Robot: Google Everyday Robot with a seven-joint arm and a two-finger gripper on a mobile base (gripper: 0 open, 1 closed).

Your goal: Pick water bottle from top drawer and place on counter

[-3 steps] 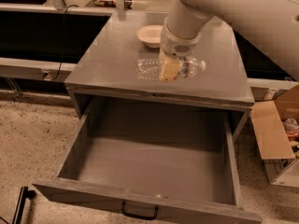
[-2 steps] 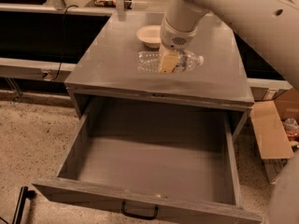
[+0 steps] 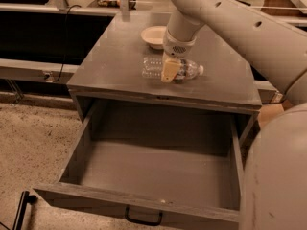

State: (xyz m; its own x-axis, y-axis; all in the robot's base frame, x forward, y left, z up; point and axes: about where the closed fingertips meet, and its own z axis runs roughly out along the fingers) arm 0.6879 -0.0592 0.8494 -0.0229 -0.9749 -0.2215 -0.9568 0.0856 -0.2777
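The bottle [image 3: 188, 70] is seen lying on its side, on or just above the table [image 3: 115, 66], cap to the right, a little in front of the bowl [image 3: 154, 36] and back from the front edge. The gripper [image 3: 171, 74] is held over its middle at the end of the arm, which reaches down from the upper right. One of the fingers [image 3: 168, 68] is laid against the near side of the bottle. The other is hidden behind it, but the bottle is judged to be released rather than clasped. Compared with the view a moment ago, the gripper and bottle are placed lower, further from the bowl and closer to the table top. The view itself has not shifted. The drawer [image 3: 153, 169] is pulled fully out below, and nothing is seen in it. The lift out of the drawer is therefore taken as done, and the placing as nearly complete. Whether the bottle's weight is already borne by the table cannot be told. What appears to be left is for the gripper to be raised clear. A round bottle lying on its side may roll once let go.
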